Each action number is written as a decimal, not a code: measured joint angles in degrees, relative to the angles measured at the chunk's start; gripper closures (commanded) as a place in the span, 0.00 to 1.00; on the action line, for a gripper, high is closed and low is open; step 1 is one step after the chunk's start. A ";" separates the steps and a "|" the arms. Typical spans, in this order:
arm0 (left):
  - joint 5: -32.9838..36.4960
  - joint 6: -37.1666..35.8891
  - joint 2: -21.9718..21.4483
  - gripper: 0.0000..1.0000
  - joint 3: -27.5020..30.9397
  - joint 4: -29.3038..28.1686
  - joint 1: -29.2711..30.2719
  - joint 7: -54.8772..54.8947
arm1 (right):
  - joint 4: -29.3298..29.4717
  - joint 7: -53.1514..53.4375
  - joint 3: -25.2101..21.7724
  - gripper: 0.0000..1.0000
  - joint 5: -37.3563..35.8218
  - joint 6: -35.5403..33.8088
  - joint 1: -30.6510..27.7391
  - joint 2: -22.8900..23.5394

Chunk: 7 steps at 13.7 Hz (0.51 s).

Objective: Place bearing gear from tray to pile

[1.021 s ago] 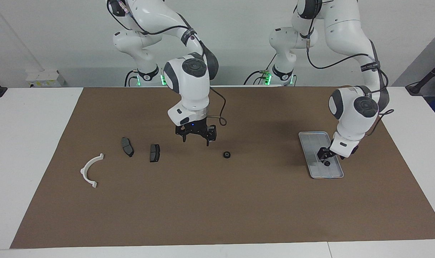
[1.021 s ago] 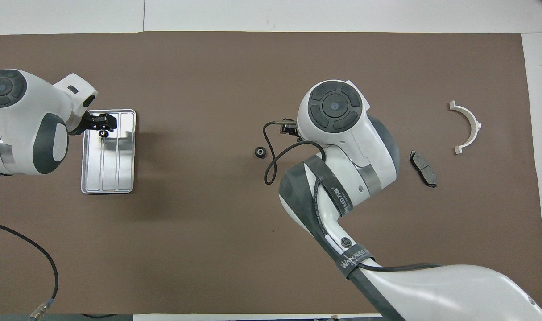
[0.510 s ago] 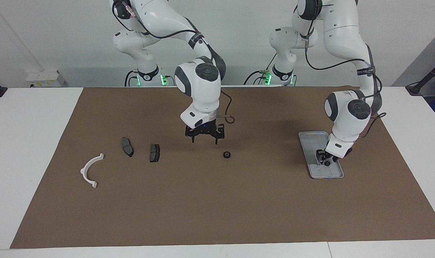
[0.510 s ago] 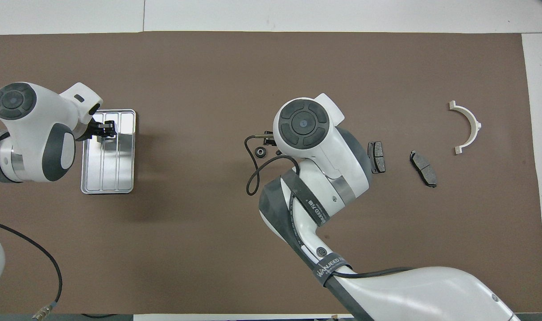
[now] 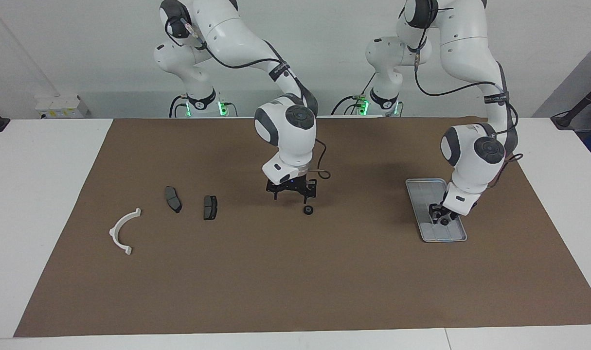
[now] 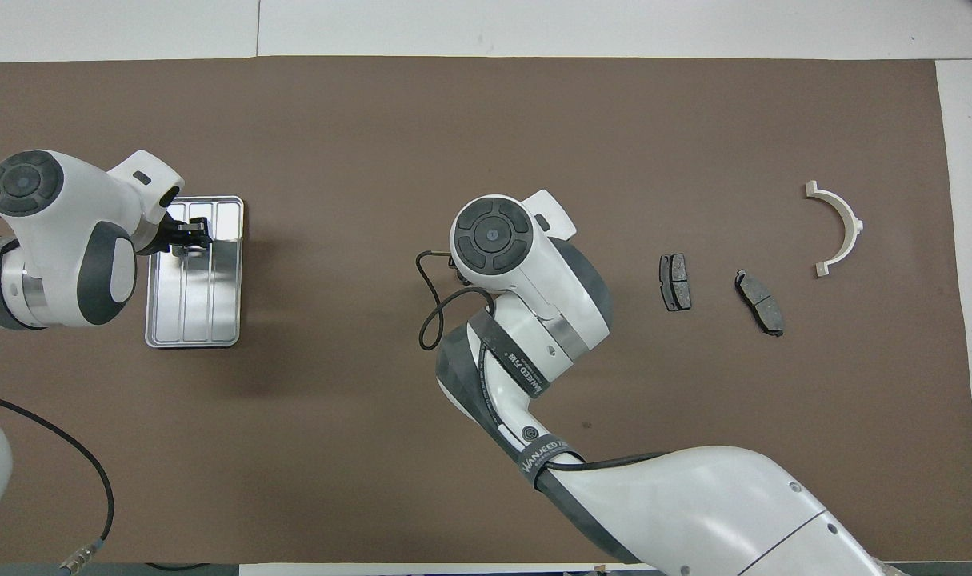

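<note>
Silver-grey metal, the tray [image 5: 435,210] lies near the edge of the surface at the left arm's end, its long axis running from the robots toward the facing camera. The left gripper [image 5: 441,216] has dropped into it and narrowed its fingers onto the small dark bearing gear [image 5: 444,221]; I judge it not yet gripped. Meanwhile the right gripper [image 5: 292,193] (fingers spread wide, holding nothing) has swung from beside the brake pads [image 5: 192,203] to hover over a second gear [image 5: 308,210] near mid-surface. That points to a grasp there next. The pile, with its white bracket [image 5: 123,230], waits toward the right arm's end.
</note>
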 measured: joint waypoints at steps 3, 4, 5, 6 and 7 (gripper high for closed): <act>-0.26 0.22 0.13 0.48 -0.05 0.02 0.00 0.00 | 3.62 4.40 -0.06 0.00 0.00 0.08 0.00 1.11; -0.31 0.22 0.13 0.49 -0.05 0.02 0.01 0.00 | 4.02 5.97 -0.07 0.00 0.00 0.41 -0.01 1.27; -0.35 0.28 0.14 0.49 -0.03 0.02 0.07 0.00 | 4.22 7.13 -0.13 0.00 0.00 1.00 -0.06 1.52; -0.35 0.35 0.14 0.50 -0.02 0.02 0.20 0.00 | 4.45 7.81 -0.18 0.00 0.00 1.48 -0.20 1.91; -0.35 0.43 0.15 0.50 -0.02 0.02 0.38 0.00 | 4.86 8.21 -0.29 0.00 0.01 1.68 -0.28 2.46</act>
